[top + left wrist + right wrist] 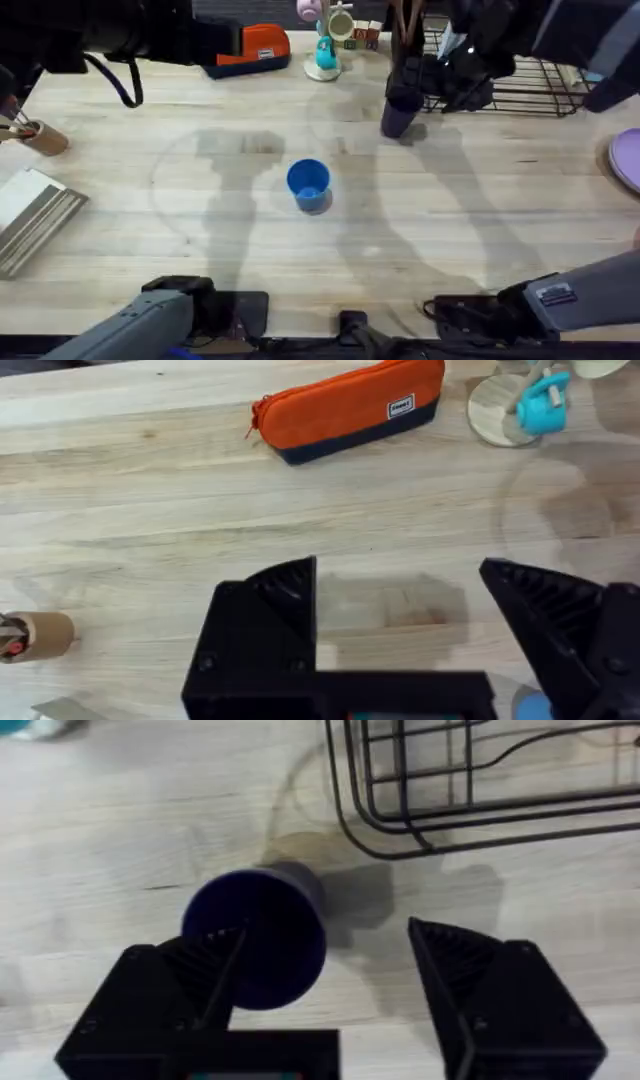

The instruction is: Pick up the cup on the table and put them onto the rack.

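1. My right gripper hangs wide open over a dark blue cup, holding nothing; one finger overlaps the cup's rim, though I can't tell whether it touches.
2. That cup stands on the table, just beside the black wire rack.
3. A lighter blue cup stands mid-table, well apart from the rack.
4. My left gripper is spread open and empty above bare wood, with an orange pouch beyond it.
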Action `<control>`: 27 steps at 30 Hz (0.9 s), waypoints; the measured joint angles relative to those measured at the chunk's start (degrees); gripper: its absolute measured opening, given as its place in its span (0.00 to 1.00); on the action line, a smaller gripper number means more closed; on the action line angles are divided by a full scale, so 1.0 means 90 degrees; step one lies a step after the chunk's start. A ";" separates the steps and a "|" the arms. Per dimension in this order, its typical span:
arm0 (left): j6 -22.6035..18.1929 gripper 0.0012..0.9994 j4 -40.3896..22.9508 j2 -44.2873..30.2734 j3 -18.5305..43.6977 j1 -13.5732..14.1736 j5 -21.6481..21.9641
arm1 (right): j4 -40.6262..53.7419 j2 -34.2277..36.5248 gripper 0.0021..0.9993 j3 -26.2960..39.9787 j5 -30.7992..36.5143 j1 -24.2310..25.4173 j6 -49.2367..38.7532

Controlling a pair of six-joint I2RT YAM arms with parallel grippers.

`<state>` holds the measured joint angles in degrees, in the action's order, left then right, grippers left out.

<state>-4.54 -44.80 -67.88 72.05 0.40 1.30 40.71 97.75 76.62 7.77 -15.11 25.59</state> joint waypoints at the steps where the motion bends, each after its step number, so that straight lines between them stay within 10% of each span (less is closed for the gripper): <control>1: 0.0000 0.99 0.0000 0.0001 0.0000 0.0000 0.0000 | 0.0001 0.0061 0.92 0.0000 -0.0001 0.0001 0.0001; 7: 0.0000 0.99 0.0000 0.0002 0.0000 0.0000 0.0000 | -0.0015 0.0170 0.55 0.0000 0.0000 0.0002 0.0026; 11: 0.0000 0.99 0.0000 0.0002 0.0000 0.0000 0.0000 | -0.0029 0.0170 0.07 0.0000 0.0000 0.0000 0.0063; 27: 0.0000 0.99 0.0000 0.0002 0.0000 0.0000 0.0000 | -0.0002 -0.0620 0.03 0.0807 0.0002 0.0002 0.0064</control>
<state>-4.54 -44.80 -67.85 72.05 0.40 1.30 40.69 92.17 83.88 7.79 -15.09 26.16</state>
